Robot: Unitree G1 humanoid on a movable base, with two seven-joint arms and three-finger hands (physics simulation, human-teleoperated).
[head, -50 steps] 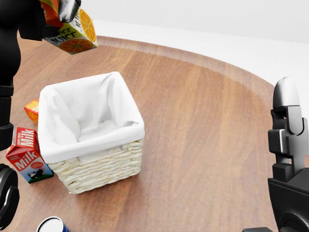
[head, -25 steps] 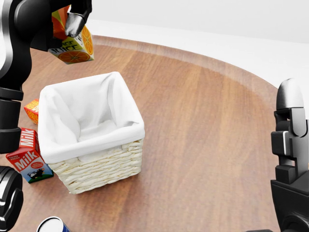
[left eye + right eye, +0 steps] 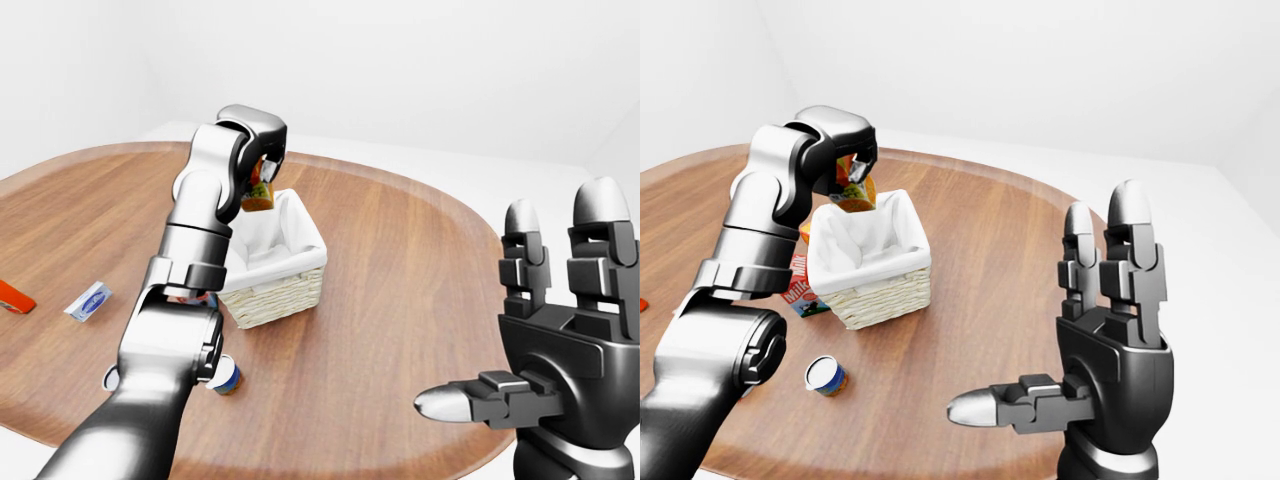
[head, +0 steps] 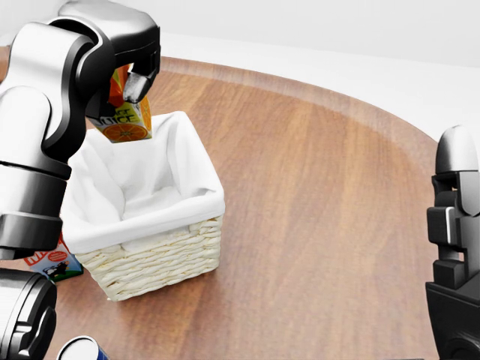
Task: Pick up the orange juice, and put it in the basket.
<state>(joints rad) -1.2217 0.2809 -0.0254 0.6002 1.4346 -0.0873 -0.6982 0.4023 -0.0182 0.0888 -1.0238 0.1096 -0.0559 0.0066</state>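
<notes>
The orange juice carton [image 4: 124, 114] hangs tilted just above the top-left corner of the basket, with my left hand [image 4: 129, 84] shut on its top. Most of the carton's upper part is hidden behind my forearm and fingers. The wicker basket [image 4: 161, 255], lined with white cloth, stands on the round wooden table at the left of the head view, and nothing shows inside it. My right hand [image 3: 1110, 340] is held up open at the right, well away from the basket, holding nothing.
A milk carton [image 3: 803, 290] stands against the basket's left side. A small blue can [image 3: 826, 375] lies near the table's bottom edge. A blue packet [image 3: 88, 301] and a red item [image 3: 12, 296] lie far left in the left-eye view.
My left arm has carried the juice carton right and down, from beyond the basket's upper left to over its corner. My right hand has sunk slightly.
</notes>
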